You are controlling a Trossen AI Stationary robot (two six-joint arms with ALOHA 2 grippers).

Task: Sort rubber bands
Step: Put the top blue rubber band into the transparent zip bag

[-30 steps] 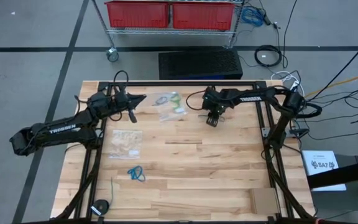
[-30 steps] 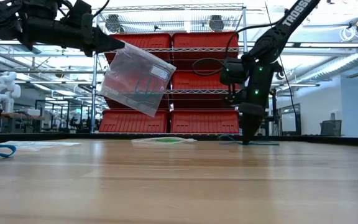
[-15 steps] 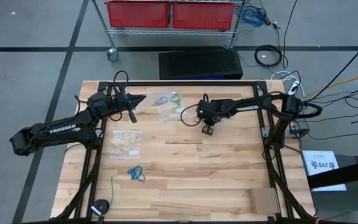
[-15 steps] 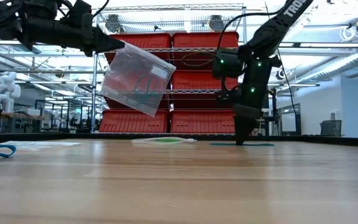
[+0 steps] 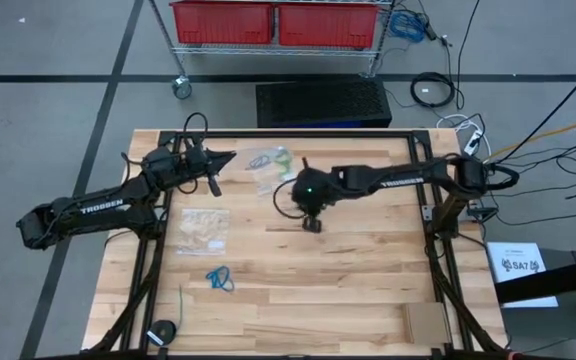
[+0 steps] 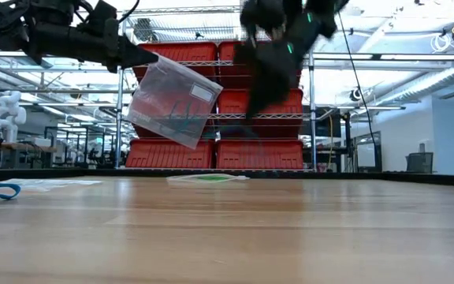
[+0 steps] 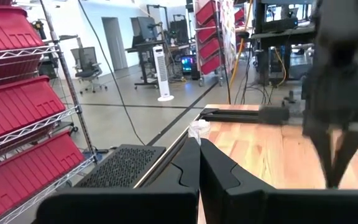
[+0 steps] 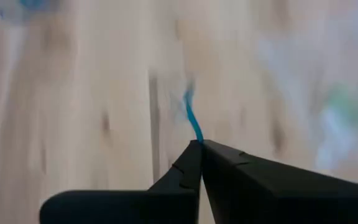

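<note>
1. Wooden planks formed the table (image 5: 368, 270), which filled the middle of the high view, with red bins (image 5: 273, 22) on a wire rack at the top edge.
2. We saw the left gripper (image 5: 230, 157) in the upper left of the table, its fingers pressed together on the corner of a clear zip bag (image 6: 173, 99); in the low view that bag hung tilted in the air, upper left of centre.
3. We found the right gripper (image 5: 311, 224) near the table's centre, reaching in from the right, fingers closed on a thin blue rubber band (image 8: 192, 119) that stuck out past the fingertips in the right wrist view.
4. More blue rubber bands (image 5: 219, 278) lay in the lower left of the table, also showing at the left edge of the low view.
5. A second bag (image 5: 201, 231) lay flat left of centre.
6. A third bag (image 5: 273, 170), with something green inside, lay near the top middle.
</note>
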